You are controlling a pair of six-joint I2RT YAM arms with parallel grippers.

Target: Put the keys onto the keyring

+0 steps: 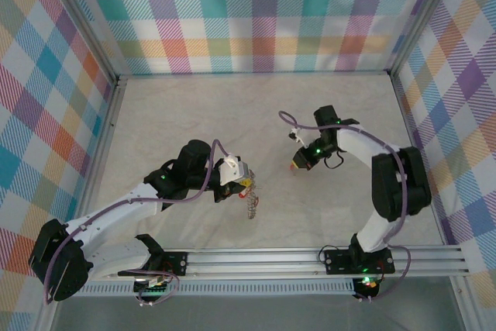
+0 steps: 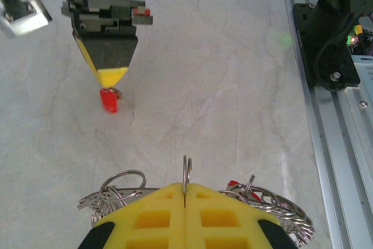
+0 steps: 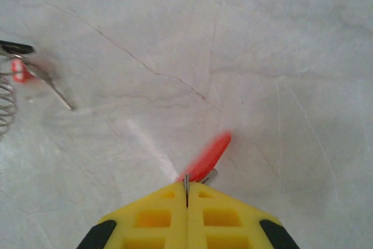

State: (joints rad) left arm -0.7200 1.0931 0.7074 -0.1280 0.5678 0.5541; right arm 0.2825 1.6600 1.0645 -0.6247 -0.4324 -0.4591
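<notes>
My left gripper [image 2: 185, 188] is shut on a thin loop of the keyring [image 2: 187, 170], a grey tangle of coiled wire rings spreading to both sides behind the yellow fingers. A red key head [image 2: 234, 185] peeks out among the rings on the right. From above, the keyring [image 1: 252, 205] hangs below the left gripper [image 1: 236, 182], left of centre. My right gripper [image 3: 186, 189] is shut on a small key [image 3: 207, 154], whose red head sticks out ahead of the tips, low over the table. The left wrist view has that right gripper [image 2: 112, 80] pointing down with the key [image 2: 108, 100].
Pale marbled tabletop [image 1: 256, 114] with plaid walls on three sides. A metal rail [image 1: 310, 261] runs along the near edge and carries both arm bases. The right arm's base [image 2: 332, 33] stands to the right in the left wrist view.
</notes>
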